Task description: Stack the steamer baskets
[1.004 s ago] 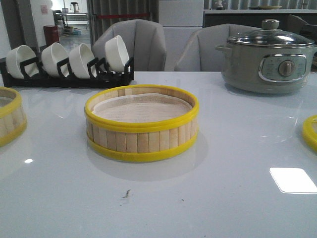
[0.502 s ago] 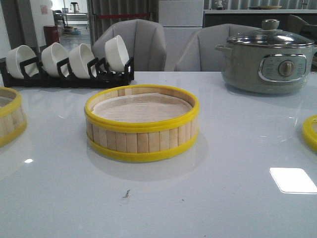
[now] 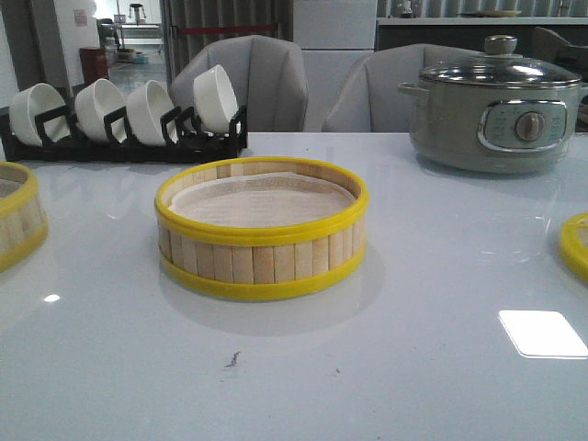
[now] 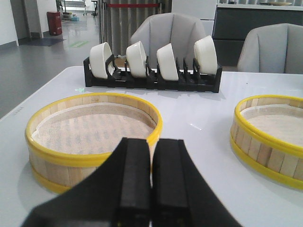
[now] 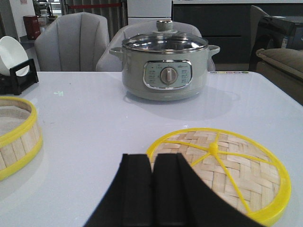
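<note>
I see one steamer basket (image 3: 262, 230) at table (image 3: 413, 367) centre, upright, paper liner inside, nothing stacked on it. A second steamer basket (image 3: 18, 225) sits at the left edge of the front view, well apart from the first — the left wrist camera shows it just past my left gripper (image 4: 151, 189), whose fingers are pressed together, holding nothing. My right gripper (image 5: 152, 189) is likewise pressed together and empty; just beyond it lies a flat woven lid (image 5: 222, 172) with a yellow rim and yellow spokes, flat on the table. In the front view only a yellow sliver of that lid shows at the right edge. Behind: bowl rack (image 3: 124, 138) with four white bowls (image 3: 152, 110) back left, electric pot (image 3: 496, 115) with glass lid back right.
</note>
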`<state>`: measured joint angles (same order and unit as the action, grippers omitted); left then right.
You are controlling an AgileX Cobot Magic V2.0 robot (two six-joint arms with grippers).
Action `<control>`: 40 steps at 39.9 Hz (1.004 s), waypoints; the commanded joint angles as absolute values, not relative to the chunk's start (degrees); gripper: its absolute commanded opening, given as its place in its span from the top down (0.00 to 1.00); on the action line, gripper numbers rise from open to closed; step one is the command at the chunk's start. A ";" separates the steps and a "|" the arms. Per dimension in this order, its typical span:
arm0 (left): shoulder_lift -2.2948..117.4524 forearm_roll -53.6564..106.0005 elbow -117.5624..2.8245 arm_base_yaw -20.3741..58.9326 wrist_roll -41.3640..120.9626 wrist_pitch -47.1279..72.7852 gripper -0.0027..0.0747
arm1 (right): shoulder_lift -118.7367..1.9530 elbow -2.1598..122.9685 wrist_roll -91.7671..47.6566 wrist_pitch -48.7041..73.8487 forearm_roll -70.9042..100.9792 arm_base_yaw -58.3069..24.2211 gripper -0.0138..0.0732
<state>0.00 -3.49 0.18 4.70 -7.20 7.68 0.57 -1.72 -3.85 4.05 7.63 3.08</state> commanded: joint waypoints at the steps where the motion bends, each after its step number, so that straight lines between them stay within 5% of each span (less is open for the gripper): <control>1: 4.85 -3.61 -3.75 6.37 -7.08 3.04 0.84 | 1.77 -0.89 -4.19 -0.78 7.63 3.53 0.81; 11: 34.06 -7.16 -30.27 12.81 -7.08 7.42 0.84 | 1.77 -0.89 -4.19 -0.78 7.63 3.53 0.81; 24: 61.05 -10.00 -68.68 12.81 -7.08 32.88 0.84 | 1.77 -0.89 -4.19 -0.78 7.63 3.53 0.81; 40: 67.61 -8.94 -73.23 12.81 -7.08 39.34 0.84 | 1.77 -0.89 -4.19 -0.78 7.63 3.53 0.81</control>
